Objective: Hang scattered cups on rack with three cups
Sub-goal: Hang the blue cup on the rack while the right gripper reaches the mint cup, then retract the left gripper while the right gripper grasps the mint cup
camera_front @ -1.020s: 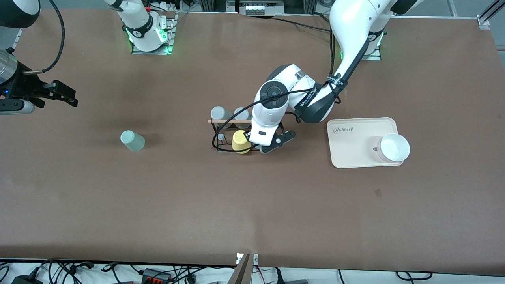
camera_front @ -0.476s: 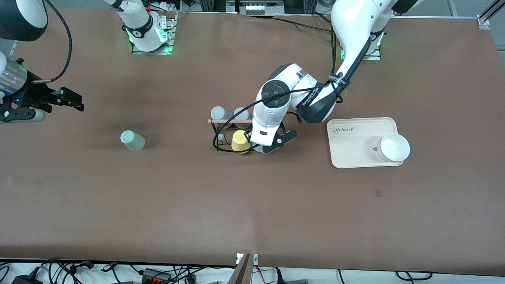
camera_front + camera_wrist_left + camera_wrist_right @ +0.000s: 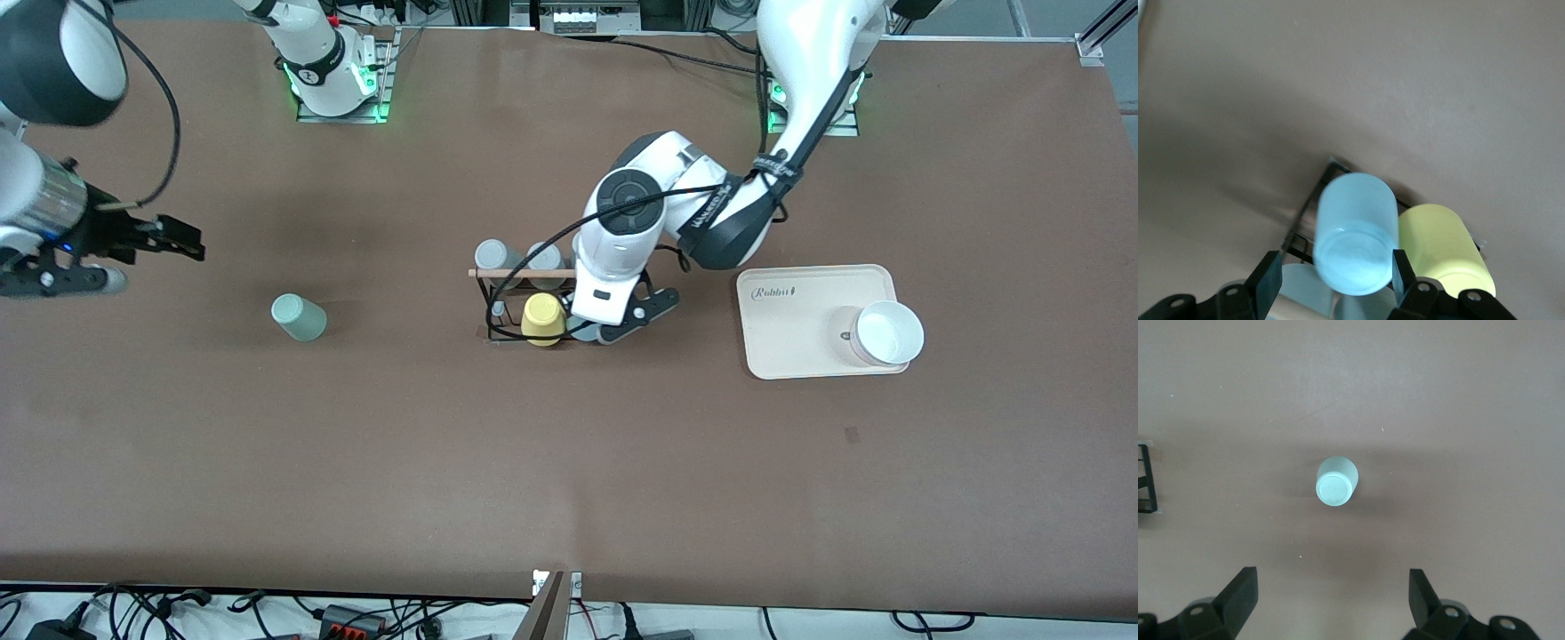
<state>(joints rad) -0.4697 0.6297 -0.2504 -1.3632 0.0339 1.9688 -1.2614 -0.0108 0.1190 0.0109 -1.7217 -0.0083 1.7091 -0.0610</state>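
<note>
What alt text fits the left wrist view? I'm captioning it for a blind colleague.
The left tool is open above a light blue cup, having let it go in the black wire rack, close beside a yellow cup already on the rack. Brown table fills the rest.

The right gripper (image 3: 191,249), fingers spread wide, has moved from the right arm's end of the table toward the mint green cup (image 3: 298,317). The left gripper (image 3: 622,322), part open above the light blue cup (image 3: 1355,235), has shifted slightly at the rack (image 3: 520,275) beside the yellow cup (image 3: 543,319).
</note>
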